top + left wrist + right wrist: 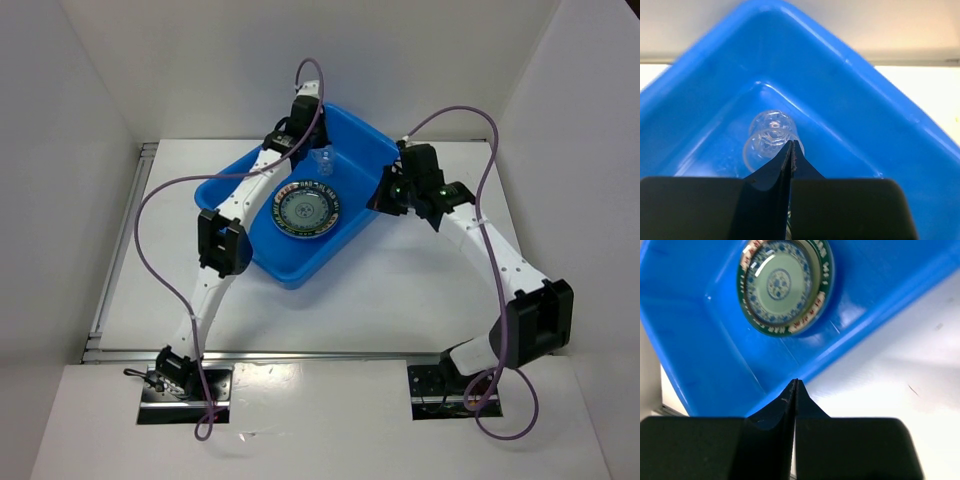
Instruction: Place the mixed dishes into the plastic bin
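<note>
The blue plastic bin point(225, 190) sits turned at an angle in the middle of the table. A round plate with a dark teal patterned rim point(306, 208) lies flat inside it and also shows in the right wrist view point(782, 287). A clear cup point(325, 160) lies on its side on the bin floor near the far corner. My left gripper point(791, 143) is shut and empty, its tips just in front of the cup point(769, 140). My right gripper point(795, 381) is shut and empty, over the bin's right rim point(860, 320).
White table point(420, 280) surrounds the bin, with white walls on three sides. My left arm point(240, 200) reaches across the bin's left side. My right arm point(490, 250) stretches over the table to the right. A metal rail point(120, 250) runs along the left edge.
</note>
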`<control>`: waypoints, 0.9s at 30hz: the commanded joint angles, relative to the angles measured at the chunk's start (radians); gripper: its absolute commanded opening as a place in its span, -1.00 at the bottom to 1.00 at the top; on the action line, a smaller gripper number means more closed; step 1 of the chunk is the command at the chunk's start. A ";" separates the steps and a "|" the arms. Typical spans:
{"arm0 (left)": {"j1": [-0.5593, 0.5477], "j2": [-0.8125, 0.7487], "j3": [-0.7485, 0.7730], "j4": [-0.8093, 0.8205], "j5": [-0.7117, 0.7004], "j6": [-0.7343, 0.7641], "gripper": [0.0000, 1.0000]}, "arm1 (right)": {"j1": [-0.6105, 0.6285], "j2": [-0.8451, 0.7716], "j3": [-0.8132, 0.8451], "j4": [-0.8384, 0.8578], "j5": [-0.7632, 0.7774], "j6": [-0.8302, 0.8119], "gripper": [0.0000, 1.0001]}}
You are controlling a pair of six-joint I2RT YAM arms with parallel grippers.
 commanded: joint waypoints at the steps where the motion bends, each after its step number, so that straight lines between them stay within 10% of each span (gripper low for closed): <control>1: 0.004 0.073 0.035 0.023 0.035 -0.023 -1.00 | -0.006 -0.086 -0.025 -0.027 0.048 -0.025 -0.99; 27: 0.082 0.155 0.118 0.224 0.091 -0.161 -1.00 | -0.006 -0.126 -0.040 -0.119 0.088 -0.062 -0.99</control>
